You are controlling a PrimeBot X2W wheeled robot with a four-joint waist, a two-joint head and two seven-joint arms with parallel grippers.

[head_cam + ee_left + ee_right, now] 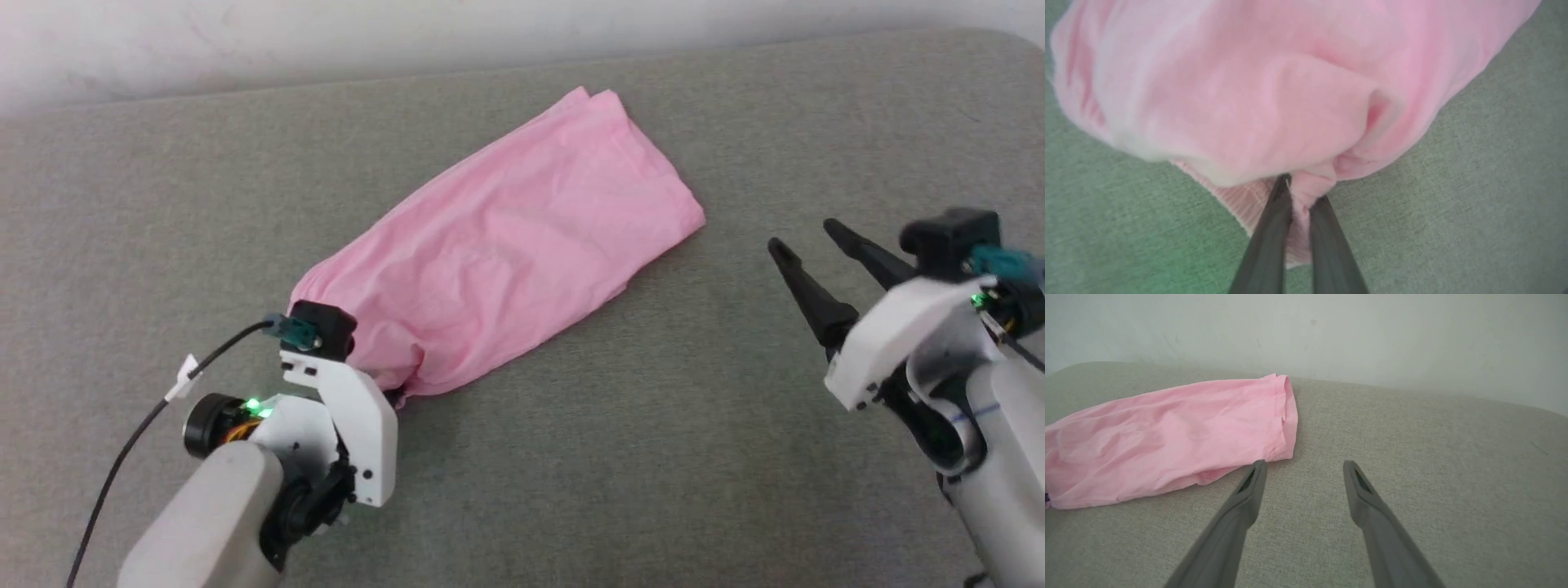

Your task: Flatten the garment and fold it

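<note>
Garment (506, 245) lies bunched, diag. on grey pad (653, 457). L gripper (1303, 191) clamped on its near hem. R gripper (1304, 463) agape beside far end. Step: flattening. Next, prob.: R grips, both spread.

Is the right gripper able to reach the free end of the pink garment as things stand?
Probably yes: the right gripper is open, and bare grey surface lies between it and the garment's free end.
</note>
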